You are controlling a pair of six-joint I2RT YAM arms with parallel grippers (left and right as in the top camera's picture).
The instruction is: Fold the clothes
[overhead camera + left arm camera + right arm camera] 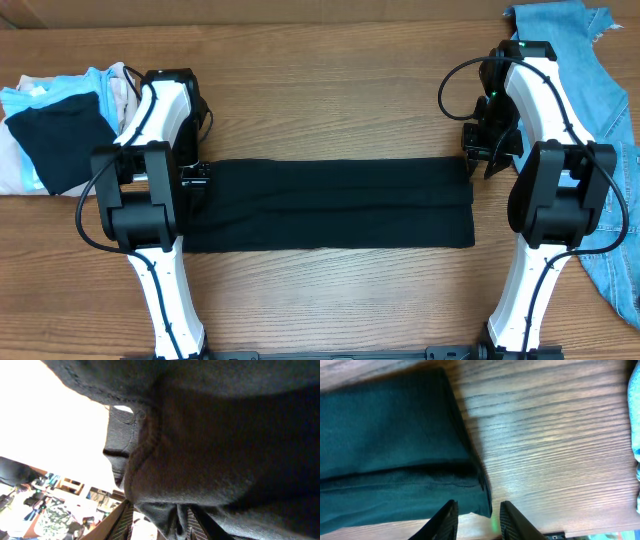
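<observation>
Across the middle of the desk, the T-shirt lies folded into a long band, cross-folds not yet done; the right gripper is narrowly parted and empty, the left gripper is buried in cloth, its state unclear.

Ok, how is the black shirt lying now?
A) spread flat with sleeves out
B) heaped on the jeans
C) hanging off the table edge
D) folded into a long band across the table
D: overhead, the shirt lies as a long flat band across the table, apart from the jeans.
</observation>
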